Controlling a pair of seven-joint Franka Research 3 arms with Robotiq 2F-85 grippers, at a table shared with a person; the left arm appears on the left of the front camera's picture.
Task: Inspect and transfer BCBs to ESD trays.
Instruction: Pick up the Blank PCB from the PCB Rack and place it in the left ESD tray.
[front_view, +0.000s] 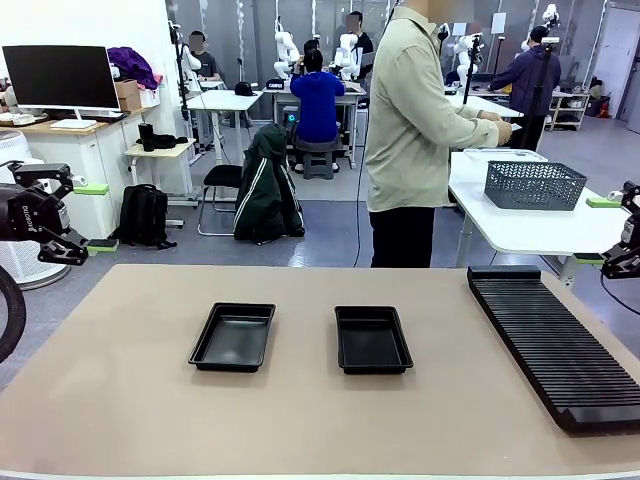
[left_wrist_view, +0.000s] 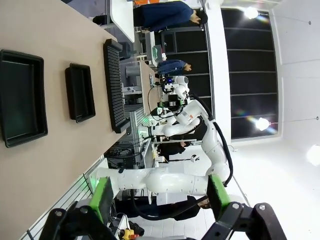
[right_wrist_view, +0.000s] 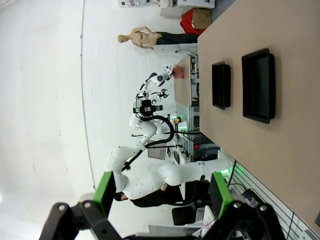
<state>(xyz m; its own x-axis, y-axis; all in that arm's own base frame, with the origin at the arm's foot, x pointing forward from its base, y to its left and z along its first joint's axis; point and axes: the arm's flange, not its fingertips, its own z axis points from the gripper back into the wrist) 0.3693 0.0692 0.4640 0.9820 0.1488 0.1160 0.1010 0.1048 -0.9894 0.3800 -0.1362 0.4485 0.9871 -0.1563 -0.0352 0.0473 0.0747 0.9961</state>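
Black plastic ESD trays lie bare on the tan tabletop, with both hands released and far off.
The two trays sit side by side near the middle. They look light, stiff and a little slick, so I'd take one by its flared rim. The left hand hangs spread wide beyond the left edge and the right hand beyond the right, each well apart from the trays.
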